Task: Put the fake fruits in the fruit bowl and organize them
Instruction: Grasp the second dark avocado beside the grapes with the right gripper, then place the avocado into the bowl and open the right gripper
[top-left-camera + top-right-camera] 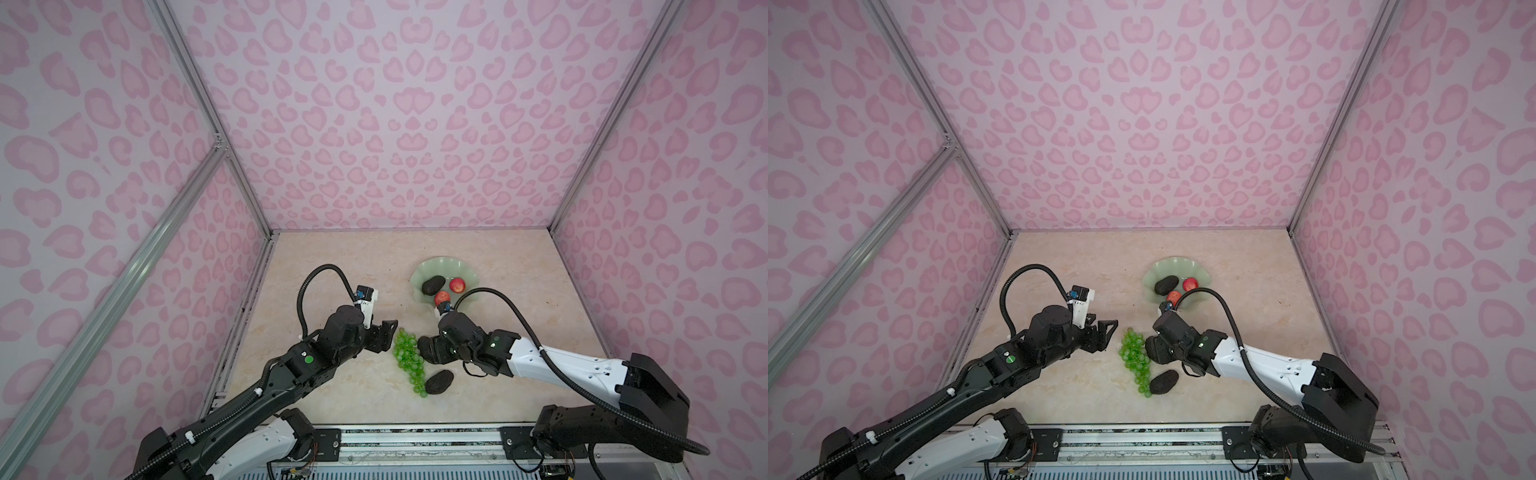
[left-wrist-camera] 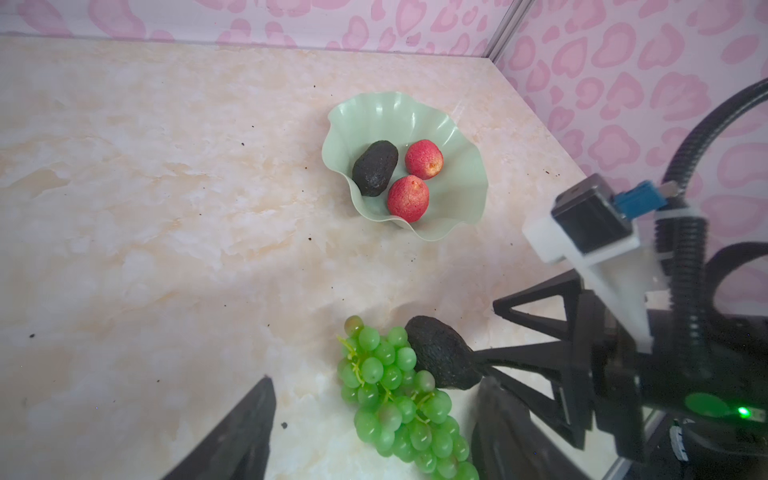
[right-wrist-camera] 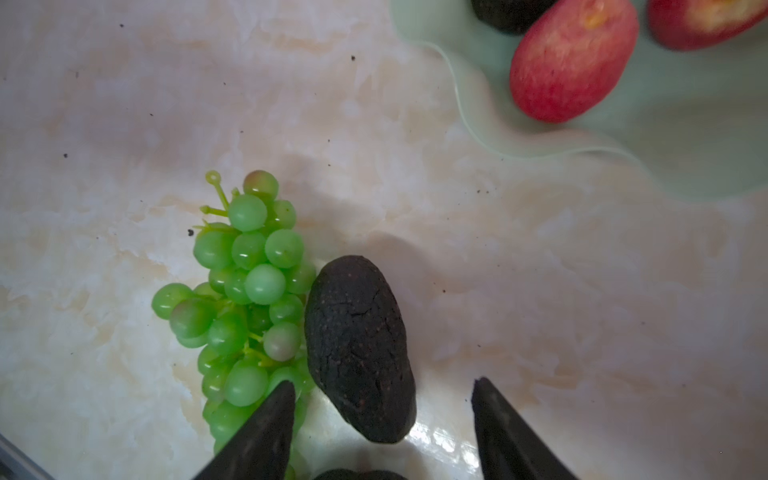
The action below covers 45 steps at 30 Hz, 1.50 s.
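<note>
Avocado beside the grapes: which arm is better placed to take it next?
Likely right. The right gripper, open, has the avocado between its fingers, and the bowl is close. The left gripper is at the grapes.

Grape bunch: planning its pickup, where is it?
In both top views the grape bunch lies centrally on the table, nearer than the fruit bowl, an avocado at its near end.

Black left arm (image 1: 249, 395), white-shelled right arm (image 1: 561, 361), ribbed black cables (image 1: 300, 291), green status lights (image 1: 308, 360), white camera bracket (image 1: 368, 307).
</note>
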Tool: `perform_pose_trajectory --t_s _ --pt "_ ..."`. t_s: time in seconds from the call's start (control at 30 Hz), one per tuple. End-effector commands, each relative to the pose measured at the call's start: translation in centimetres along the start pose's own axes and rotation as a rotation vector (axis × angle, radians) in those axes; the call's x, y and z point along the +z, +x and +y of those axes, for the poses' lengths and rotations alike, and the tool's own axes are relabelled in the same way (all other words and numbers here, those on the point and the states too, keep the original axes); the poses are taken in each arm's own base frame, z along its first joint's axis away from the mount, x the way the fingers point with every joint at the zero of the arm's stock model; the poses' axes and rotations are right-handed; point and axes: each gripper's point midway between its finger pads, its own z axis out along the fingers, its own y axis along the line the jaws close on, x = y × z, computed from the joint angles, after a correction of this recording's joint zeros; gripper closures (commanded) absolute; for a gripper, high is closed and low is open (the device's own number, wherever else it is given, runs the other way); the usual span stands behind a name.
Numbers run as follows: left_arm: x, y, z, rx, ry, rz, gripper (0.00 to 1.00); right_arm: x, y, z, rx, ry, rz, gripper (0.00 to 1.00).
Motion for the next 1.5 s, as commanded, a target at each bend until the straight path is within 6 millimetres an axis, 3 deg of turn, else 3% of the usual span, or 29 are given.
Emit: perform_pose_trajectory --t_s 0.0,0.23,0.37,0.5,0.57,0.83,1.03,1.3,1.47 --pt "-0.4 -0.7 0.3 0.001 -0.014 -0.039 0.19 1.4 -0.1 0.9 0.053 0.009 -0.025 0.34" --pt "-0.9 -0.3 0.4 0.006 -0.006 -0.039 0.15 4.1 0.8 0.2 0.04 0.095 0.017 0.36" --pt "-1.3 -0.4 0.5 0.005 -0.009 -0.053 0.12 5.0 1.3 -0.2 0.039 0.119 0.028 0.45" --pt "-1.5 -0.5 0.6 0.007 -0.012 -0.058 0.11 3.9 0.8 -0.9 0.034 0.148 0.01 0.63" --pt "-1.4 -0.4 0.7 0.007 -0.016 -0.058 0.11 2.5 0.2 -1.5 0.027 0.17 -0.015 0.65" --pt "-1.1 -0.5 0.5 0.012 -0.01 -0.058 0.1 -4.7 -4.3 -3.3 0.003 0.219 -0.156 0.66" --pt "-1.2 -0.6 0.4 0.013 -0.005 -0.057 0.1 -7.5 -8.9 -4.8 0.024 0.21 -0.276 0.68" --pt "-1.7 -0.7 0.7 0.016 -0.015 -0.07 0.09 -6.8 -12.6 -7.3 0.035 0.19 -0.278 0.68" --pt "-1.7 -0.8 0.7 0.013 -0.013 -0.072 0.09 -4.5 -15.6 -9.2 0.073 0.208 -0.275 0.68"
